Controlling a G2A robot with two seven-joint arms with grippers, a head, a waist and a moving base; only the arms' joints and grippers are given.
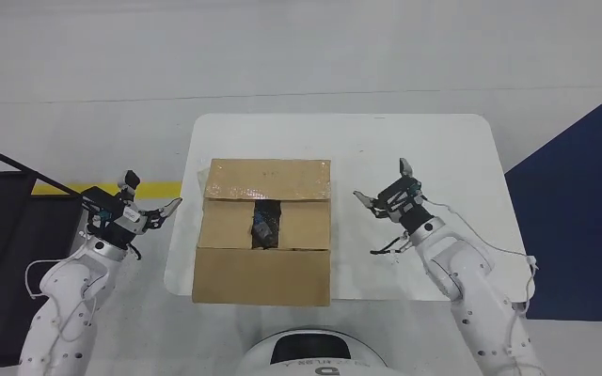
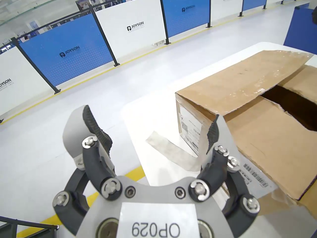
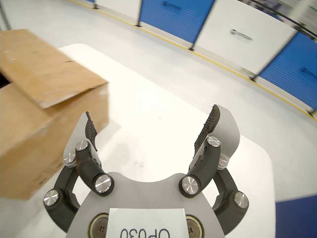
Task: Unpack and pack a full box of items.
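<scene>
My left gripper [image 1: 154, 189] and right gripper [image 1: 381, 179] hang spread and empty on either side of the box [image 1: 263, 273], which sits at the counter's [image 1: 423, 150] near edge. Its flaps leave only a narrow gap. I judge that catching a flap could shove the box off.

Box [image 1: 263, 274] matt cardboard (glossy tape [image 2: 256, 90] on flap [image 2: 230, 82]); table [image 1: 423, 150] smooth white; left pincer [image 2: 151, 112] metal, pads [image 2: 95, 127] rough.
</scene>
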